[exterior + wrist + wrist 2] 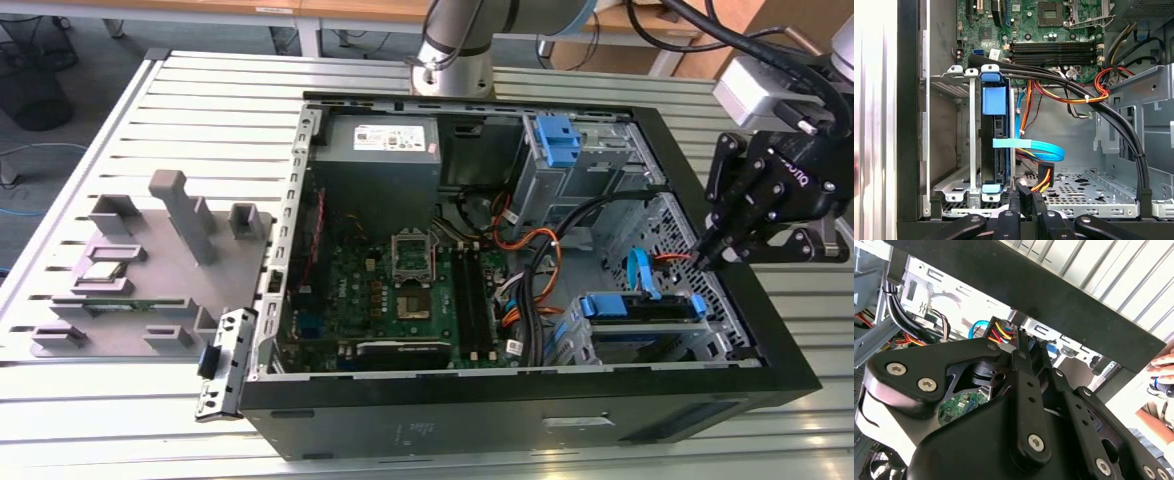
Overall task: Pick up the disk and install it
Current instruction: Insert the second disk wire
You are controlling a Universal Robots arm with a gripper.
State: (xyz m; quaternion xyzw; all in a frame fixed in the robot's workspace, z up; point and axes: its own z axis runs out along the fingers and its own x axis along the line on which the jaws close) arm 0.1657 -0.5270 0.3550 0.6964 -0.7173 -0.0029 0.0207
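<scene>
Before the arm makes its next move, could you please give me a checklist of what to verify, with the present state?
1. Disk in the drive cage: ok, it stands between the cage walls.
2. Disk fully latched: cannot tell.
3. Gripper free: ok. It is slightly open, nothing is seen in it, and it is above the case edge.
4. Blue cable plugged in: cannot tell.
5. Nobody near: not ok, a hand is beside the case.

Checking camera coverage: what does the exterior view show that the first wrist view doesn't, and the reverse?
Exterior view adds: the slatted table, the grey parts fixture and the arm's base.
First wrist view adds: the power connector with red and yellow wires, beside the disk.
Both: the disk in its bay, the motherboard and the gripper.
</scene>
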